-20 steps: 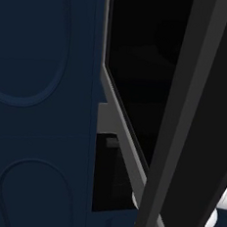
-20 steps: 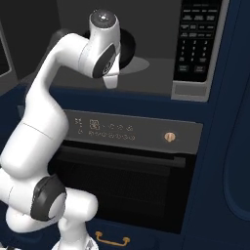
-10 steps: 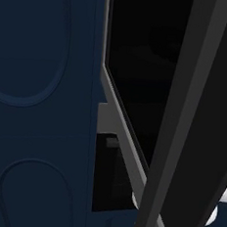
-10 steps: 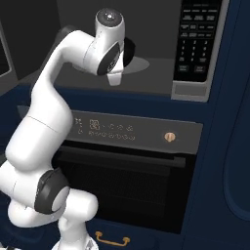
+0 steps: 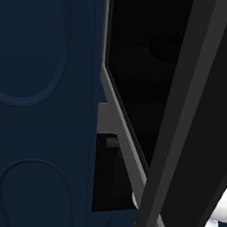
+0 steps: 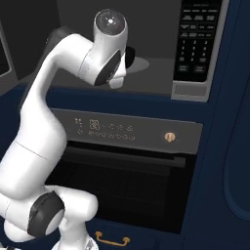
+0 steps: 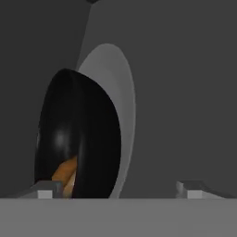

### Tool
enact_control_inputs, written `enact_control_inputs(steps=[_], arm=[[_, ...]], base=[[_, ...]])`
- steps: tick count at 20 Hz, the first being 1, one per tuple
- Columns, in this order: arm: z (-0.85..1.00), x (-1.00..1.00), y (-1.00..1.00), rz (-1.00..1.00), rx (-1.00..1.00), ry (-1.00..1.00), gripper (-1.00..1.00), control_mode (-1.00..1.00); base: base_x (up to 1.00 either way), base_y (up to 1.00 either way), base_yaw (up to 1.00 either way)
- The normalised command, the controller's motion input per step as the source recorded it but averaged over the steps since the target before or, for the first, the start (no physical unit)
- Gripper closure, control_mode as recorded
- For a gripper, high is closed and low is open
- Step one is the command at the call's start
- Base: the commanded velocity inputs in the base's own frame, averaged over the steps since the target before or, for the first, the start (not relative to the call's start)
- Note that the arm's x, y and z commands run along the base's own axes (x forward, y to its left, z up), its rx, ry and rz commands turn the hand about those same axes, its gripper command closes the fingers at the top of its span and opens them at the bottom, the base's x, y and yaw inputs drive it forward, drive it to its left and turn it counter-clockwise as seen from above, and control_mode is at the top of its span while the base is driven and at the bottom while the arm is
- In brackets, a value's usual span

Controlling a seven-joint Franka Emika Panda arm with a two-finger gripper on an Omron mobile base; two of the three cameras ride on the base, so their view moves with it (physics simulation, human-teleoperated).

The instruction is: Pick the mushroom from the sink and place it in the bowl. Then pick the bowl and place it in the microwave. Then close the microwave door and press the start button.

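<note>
Item one, the gripper (image 7: 118,190): in my hand view its two finger tips stand far apart at the bottom edge, jaws spread wide, one tip just in front of the bowl's rim and the other out to the side with bare grey between them; I see nothing clamped. Item two, the bowl (image 7: 76,139): plain black, round and shallow, seen rolled on edge by the camera's tilt, resting on the pale round turntable (image 7: 122,106) inside the microwave (image 6: 161,44). Item three, the mushroom (image 7: 65,173): a small tan-orange patch low inside the bowl, partly hidden by the near finger tip. Item four, the microwave's grey cavity, seen in my right base view with the white arm (image 6: 63,97) reaching into it, the bowl there a dark edge behind the wrist. Item five, the button panel (image 6: 197,39) at the cavity's right: rows of pale keys, lettering too small for me to read. Item six, the microwave door (image 5: 193,123): swung open, a dark slab crossing my left base view. Item seven, the oven (image 6: 127,166) below: pale control icons I cannot read, a brass knob (image 6: 169,137), dark glass front.
</note>
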Motion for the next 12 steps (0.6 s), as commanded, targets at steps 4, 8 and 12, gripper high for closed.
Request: enact_control_inputs(steps=[4, 8, 12], arm=[[-0.13, -0.63, -0.03, -0.04, -0.34, -0.20, -1.00, -1.00], [-0.32, -0.55, -0.04, -0.02, -0.59, -0.26, -1.00, -1.00], [-0.80, -0.16, -0.04, 0.01, -0.59, -0.16, -1.00, -1.00]], base=[[0.00, 0.00, 0.00], [0.00, 0.00, 0.00], [0.00, 0.00, 0.00]])
